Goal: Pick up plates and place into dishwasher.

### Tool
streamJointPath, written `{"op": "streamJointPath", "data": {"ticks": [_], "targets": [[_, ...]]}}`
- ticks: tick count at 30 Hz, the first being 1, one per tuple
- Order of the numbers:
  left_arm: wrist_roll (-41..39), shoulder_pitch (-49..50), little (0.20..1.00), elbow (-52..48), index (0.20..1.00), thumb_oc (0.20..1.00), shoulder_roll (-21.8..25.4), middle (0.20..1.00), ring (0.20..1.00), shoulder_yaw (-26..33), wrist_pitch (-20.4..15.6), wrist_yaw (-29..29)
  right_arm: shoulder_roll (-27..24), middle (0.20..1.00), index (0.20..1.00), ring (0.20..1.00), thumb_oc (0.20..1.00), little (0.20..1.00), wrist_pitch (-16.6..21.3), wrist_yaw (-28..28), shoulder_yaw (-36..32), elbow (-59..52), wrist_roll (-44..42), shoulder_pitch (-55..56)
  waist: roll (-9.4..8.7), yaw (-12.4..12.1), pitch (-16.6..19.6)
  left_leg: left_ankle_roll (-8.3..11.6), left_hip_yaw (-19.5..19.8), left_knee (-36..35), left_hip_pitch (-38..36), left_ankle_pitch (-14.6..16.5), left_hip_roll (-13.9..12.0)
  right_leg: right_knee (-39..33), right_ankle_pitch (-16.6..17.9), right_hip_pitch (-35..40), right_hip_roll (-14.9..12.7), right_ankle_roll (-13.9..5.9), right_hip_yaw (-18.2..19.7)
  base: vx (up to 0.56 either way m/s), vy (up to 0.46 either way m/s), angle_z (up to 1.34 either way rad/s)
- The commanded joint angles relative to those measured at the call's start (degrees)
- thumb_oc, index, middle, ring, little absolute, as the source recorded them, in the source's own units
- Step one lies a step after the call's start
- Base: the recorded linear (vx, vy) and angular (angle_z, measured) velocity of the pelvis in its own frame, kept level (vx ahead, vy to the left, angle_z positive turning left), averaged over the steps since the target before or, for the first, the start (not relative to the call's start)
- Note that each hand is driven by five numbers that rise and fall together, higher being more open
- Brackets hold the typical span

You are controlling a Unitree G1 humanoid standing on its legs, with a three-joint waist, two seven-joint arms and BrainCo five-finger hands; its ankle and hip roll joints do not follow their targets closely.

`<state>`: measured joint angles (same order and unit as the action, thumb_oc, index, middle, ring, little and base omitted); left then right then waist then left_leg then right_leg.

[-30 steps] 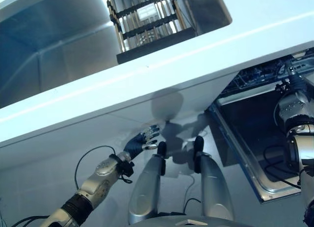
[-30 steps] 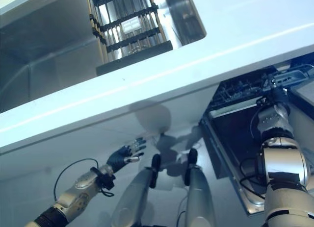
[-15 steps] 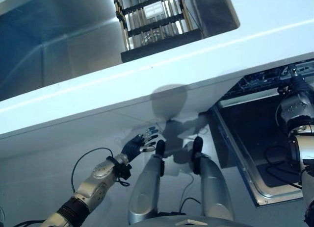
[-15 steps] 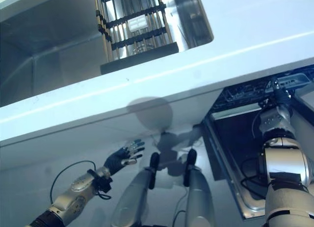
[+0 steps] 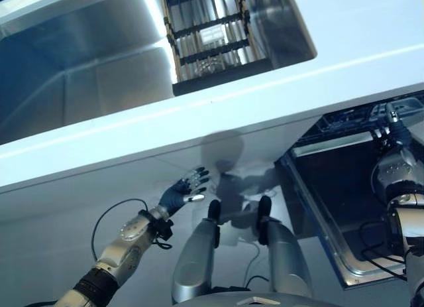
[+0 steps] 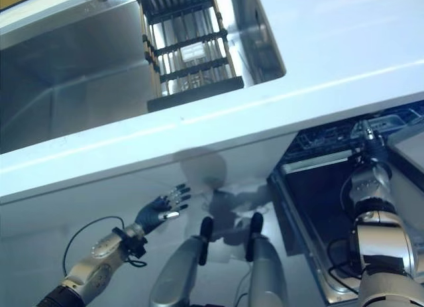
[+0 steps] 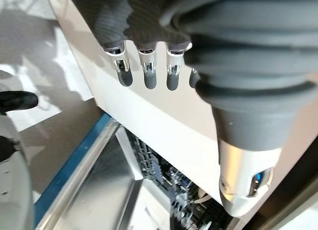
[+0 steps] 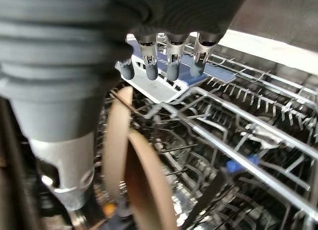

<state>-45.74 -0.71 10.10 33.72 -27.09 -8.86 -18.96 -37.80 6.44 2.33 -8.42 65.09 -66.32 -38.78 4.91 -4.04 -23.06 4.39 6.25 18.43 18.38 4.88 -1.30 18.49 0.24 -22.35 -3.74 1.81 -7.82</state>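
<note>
From the head views we see a white bench point(image 5: 278, 88) running across the scene, with a steel sink point(image 5: 86, 61) set into it and a dark slatted rack point(image 5: 212, 45) standing in the sink's right part. Below the bench's right end the dishwasher point(image 5: 331, 187) stands open, its door point(image 5: 331, 214) lowered toward us. Our left hand point(image 5: 185, 191) hangs in front of the white cabinet face below the bench, fingers spread and straight, holding nothing. Our right arm reaches up over the open door toward the dishwasher's rack.

The right wrist view gives what the head views cannot: the inside of the dishwasher's wire rack point(image 8: 248, 140). Two tan plates point(image 8: 131, 175) stand on edge among the tines there, one just behind the other. Our right hand point(image 8: 169, 56) hovers above them with its fingers point(image 8: 171, 66) straight and apart, gripping nothing. Past the fingertips lies a pale tray-like part with a blue strip point(image 8: 208, 73) on the rack's far side.

The left wrist view shows our left hand's fingers point(image 7: 146, 66) extended before the white cabinet panel, and beyond it the dishwasher's lowered door with a blue edge and some of the rack.

We can read no writing anywhere.
</note>
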Motion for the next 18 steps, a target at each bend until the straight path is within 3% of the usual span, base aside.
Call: {"op": "streamJointPath", "data": {"ticks": [1, 6, 9, 11, 15, 18], "targets": [[1.16, 4.41, 1.0, -1.75, 1.0, 1.0, -0.7, 1.0, 1.0, 1.96, -3.17, -1.12, 1.02, 1.0, 1.0, 1.0, 1.0, 1.0, 4.18, 1.93, -1.52, -4.33, -4.54, 5.66, -2.03, 0.42, 6.06, -5.08, -4.16, -1.61, 0.87, -3.15, -0.76, -2.62, -1.01, 5.24, -0.01, -1.37, 4.43, 0.07, 0.042, -0.14], [2.01, 6.53, 1.0, -0.23, 1.0, 1.0, -2.0, 1.0, 1.0, 3.54, -3.5, -1.72, 4.53, 1.0, 1.0, 1.0, 1.0, 1.0, 7.11, 4.92, -5.61, -9.63, -15.34, 12.17, -3.13, 1.51, 8.17, -5.49, -5.34, -2.98, -2.19, -2.34, -0.98, -4.24, -0.9, 8.03, 0.05, -1.84, 5.5, 0.06, 0.05, -0.14], [1.52, 7.77, 1.0, 0.87, 1.0, 1.0, -2.93, 1.0, 1.0, 4.12, -3.66, -2.1, 8.03, 1.0, 1.0, 1.0, 1.0, 1.0, 9.79, 6.94, -9.32, -13.28, -25.99, 16.85, -3.69, 2.31, 9.95, -5.76, -5.89, -4.29, -4.54, -1.75, -0.9, -5.75, -0.84, 10.2, 0.01, -2.25, 5.95, 0.08, 0.068, -0.13], [1.92, 8.58, 1.0, 0.66, 1.0, 1.0, -3.34, 1.0, 1.0, 4.03, -3.26, -2.01, 9.59, 1.0, 1.0, 1.0, 1.0, 1.0, 10.64, 5.82, -11.7, -14.15, -28.8, 19.52, -4.07, 2.57, 11.25, -5.85, -6.32, -5.13, -6.06, -1.45, -0.87, -6.95, -0.58, 11.76, -0.1, -2.62, 6.03, 0.08, 0.079, -0.07], [2.8, 9.71, 1.0, 0.72, 1.0, 1.0, -4.17, 1.0, 1.0, 3.38, -3.25, -1.86, 10.92, 1.0, 1.0, 1.0, 1.0, 1.0, 11.04, 1.7, -13.36, -14.78, -27.07, 22.72, -4.69, 3.26, 13.48, -6.03, -6.86, -6.83, -9.16, -1.08, -0.83, -8.79, -0.16, 14.35, 0.03, -3.03, 6.44, 0.07, 0.087, -0.04], [3.93, 10.98, 1.0, 0.75, 1.0, 1.0, -5.08, 1.0, 1.0, 3.65, -3.11, -1.55, 11.67, 1.0, 1.0, 1.0, 1.0, 1.0, 12.12, -2.18, -11.9, -17.29, -15.92, 26.36, -5.26, 4.17, 15.04, -6.32, -7.41, -7.91, -11.19, -0.94, -0.59, -9.55, 0.22, 15.62, 0.04, -3.28, 6.95, 0.06, 0.072, -0.13]]}}
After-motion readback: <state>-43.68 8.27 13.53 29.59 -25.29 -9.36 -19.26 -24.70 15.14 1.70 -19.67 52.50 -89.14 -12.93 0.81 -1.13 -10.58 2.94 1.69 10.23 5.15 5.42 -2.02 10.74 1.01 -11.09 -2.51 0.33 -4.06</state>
